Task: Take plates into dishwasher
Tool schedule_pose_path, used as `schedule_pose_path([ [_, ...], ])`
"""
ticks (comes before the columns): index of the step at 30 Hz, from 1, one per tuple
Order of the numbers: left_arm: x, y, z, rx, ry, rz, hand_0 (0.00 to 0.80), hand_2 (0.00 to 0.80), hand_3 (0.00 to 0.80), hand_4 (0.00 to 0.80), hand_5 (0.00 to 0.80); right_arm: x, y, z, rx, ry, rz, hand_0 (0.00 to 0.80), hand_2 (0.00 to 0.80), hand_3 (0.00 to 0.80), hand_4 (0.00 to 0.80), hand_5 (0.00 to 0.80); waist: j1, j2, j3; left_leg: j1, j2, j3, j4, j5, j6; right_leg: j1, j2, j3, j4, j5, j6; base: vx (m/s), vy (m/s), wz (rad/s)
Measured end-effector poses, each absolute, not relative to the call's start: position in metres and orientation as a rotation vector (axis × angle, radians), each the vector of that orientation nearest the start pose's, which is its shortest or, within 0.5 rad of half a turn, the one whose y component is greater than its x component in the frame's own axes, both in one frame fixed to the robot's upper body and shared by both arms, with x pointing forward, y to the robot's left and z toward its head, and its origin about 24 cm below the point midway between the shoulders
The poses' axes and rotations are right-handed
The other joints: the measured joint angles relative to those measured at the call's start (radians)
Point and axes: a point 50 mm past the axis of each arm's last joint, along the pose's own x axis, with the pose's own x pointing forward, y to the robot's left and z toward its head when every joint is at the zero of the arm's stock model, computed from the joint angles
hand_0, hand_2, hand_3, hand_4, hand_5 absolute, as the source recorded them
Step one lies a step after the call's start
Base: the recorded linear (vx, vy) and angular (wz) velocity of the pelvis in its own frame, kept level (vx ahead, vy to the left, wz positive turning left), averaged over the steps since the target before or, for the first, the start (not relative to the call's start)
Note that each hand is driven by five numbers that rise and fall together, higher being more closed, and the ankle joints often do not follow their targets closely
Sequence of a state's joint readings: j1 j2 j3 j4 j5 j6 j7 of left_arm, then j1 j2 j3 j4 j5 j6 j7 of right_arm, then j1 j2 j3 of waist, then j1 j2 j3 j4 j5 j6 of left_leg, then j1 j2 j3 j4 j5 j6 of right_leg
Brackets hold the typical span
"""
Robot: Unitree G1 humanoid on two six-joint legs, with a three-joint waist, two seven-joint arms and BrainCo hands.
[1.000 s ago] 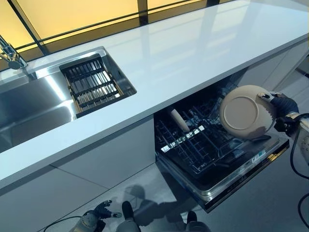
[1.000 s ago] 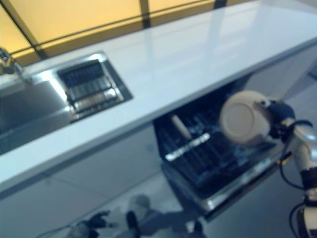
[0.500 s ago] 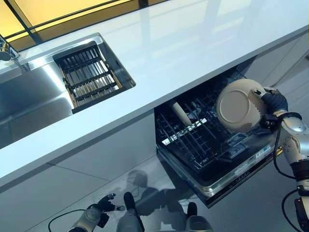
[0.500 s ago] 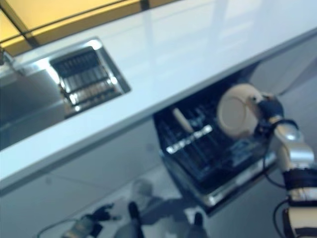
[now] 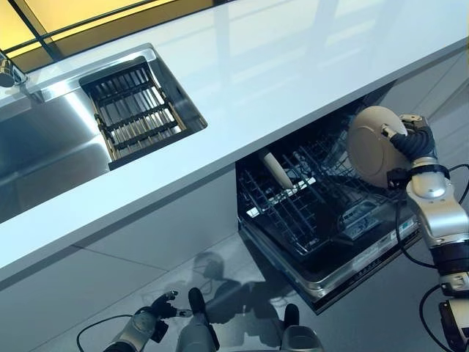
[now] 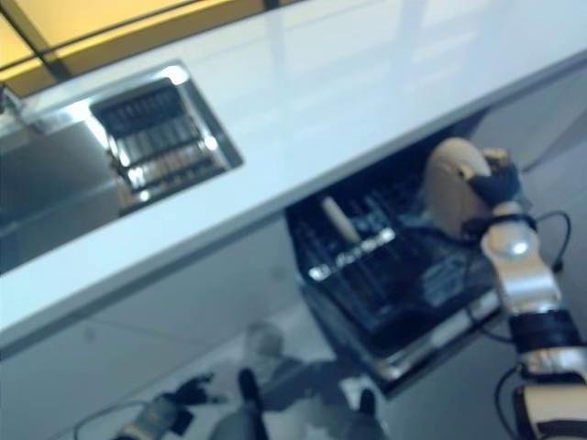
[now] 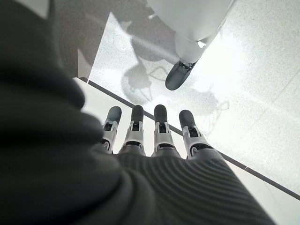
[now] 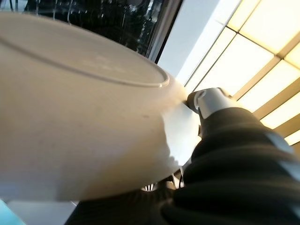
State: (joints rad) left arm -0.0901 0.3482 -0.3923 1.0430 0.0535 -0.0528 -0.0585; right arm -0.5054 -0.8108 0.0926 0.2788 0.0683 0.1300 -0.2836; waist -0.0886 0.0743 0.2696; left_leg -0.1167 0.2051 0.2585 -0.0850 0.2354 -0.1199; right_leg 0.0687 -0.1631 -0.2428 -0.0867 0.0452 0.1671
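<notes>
Right robot hand (image 5: 407, 139) grips plate (image 5: 374, 145), seemingly unmarked

this was a kitchen. a long pale worktop (image 5: 293, 66) ran across the view, with a steel sink (image 5: 44, 158) set into it, a slatted drying rack (image 5: 135, 111) resting in one end and a tap (image 5: 9, 72) at the corner. below the worktop sat plain flat cabinet fronts (image 5: 157, 238) and an open dishwasher (image 5: 322, 220) with its dark wire rack pulled out over a pale tiled floor (image 5: 410, 308).
</notes>
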Motion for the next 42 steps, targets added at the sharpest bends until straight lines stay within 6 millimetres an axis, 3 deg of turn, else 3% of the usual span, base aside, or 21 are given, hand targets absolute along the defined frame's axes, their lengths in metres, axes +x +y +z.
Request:
schedule_pose_path([
  [13, 0.170, 0.223, -0.129, 0.549, 0.934, -0.270, 0.000, 0.000, 0.000, 0.000, 0.000, 0.330, -0.274, 0.172, -0.988, -0.223, -0.366, 0.800, 0.800, 0.800, 0.800, 0.800, 0.024, 0.014, 0.027, -0.016, -0.003, -0.013, 0.000, 0.002, 0.001, -0.006, 0.000, -0.012, 0.001, -0.001, 0.001, -0.003, -0.004, 0.02],
  [27, 0.187, 0.214, -0.123, 0.558, 0.884, -0.294, 0.000, 0.000, 0.000, 0.000, 0.000, 0.333, -0.249, 0.150, -1.066, -0.268, -0.424, 0.800, 0.800, 0.800, 0.800, 0.800, 0.031, 0.041, 0.068, -0.041, -0.010, -0.020, 0.000, 0.006, 0.003, -0.023, -0.005, -0.016, 0.002, -0.003, 0.003, -0.002, -0.001, 0.01],
  [34, 0.194, 0.212, -0.120, 0.562, 0.861, -0.297, 0.000, 0.000, 0.000, 0.000, 0.000, 0.334, -0.257, 0.141, -1.089, -0.230, -0.479, 0.800, 0.800, 0.800, 0.800, 0.800, 0.032, 0.050, 0.073, -0.058, -0.017, -0.029, 0.000, 0.009, 0.007, -0.037, -0.011, -0.023, 0.003, -0.003, 0.007, 0.000, 0.000, 0.03],
  [42, 0.196, 0.207, -0.119, 0.559, 0.843, -0.313, 0.000, 0.000, 0.000, 0.000, 0.000, 0.338, -0.275, 0.134, -1.102, -0.159, -0.555, 0.800, 0.800, 0.800, 0.800, 0.800, 0.051, 0.099, 0.098, -0.061, -0.023, -0.044, 0.000, 0.010, 0.008, -0.038, -0.016, -0.027, 0.004, -0.001, 0.009, 0.001, 0.001, 0.00],
])
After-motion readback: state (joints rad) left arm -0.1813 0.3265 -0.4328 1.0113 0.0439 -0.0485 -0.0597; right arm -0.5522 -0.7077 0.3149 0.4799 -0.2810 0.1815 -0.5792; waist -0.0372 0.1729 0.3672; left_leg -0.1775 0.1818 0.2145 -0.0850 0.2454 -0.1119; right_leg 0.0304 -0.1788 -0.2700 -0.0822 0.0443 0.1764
